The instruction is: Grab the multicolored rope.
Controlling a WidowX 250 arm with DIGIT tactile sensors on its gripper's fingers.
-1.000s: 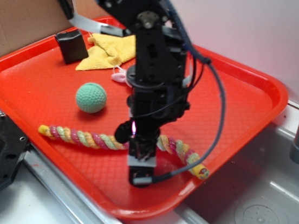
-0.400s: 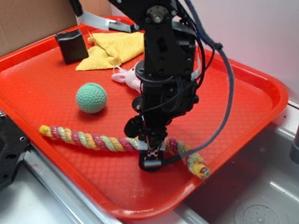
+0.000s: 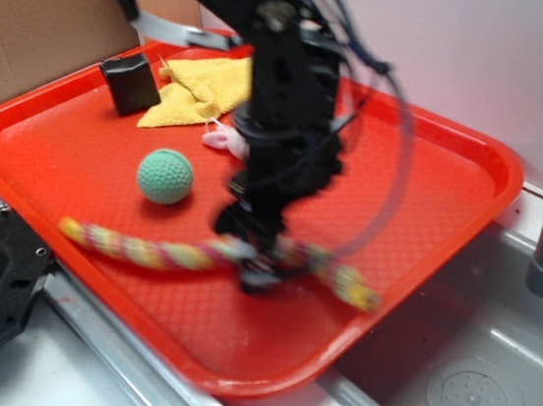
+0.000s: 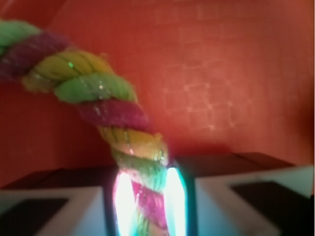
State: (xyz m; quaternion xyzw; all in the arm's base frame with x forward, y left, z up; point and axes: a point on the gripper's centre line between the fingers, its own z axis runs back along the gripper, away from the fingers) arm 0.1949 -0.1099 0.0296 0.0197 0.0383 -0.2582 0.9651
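Cotton multicolored rope point(image 4: 118, 128) runs left to right across your red tray point(image 3: 432, 183), and your tool point(image 3: 259, 266) pinches it tight near its middle.

A thick twisted cotton rope of green, yellow and pink strands point(image 4: 110, 105) runs from the upper left corner down toward the bottom centre of the picture. Its lower part sits between the two pale, brightly glowing fingers point(image 4: 124, 199) of the pincer point(image 4: 147, 201), which press against it on either side. The glow tints the strands there with white and teal light. To left and right of the fingers lie the dark and light-grey blocks of the pincer body point(image 4: 246, 196). Behind the rope spreads a red plastic surface with a faint grid pattern point(image 4: 221, 73). The whole picture is soft and slightly blurred.
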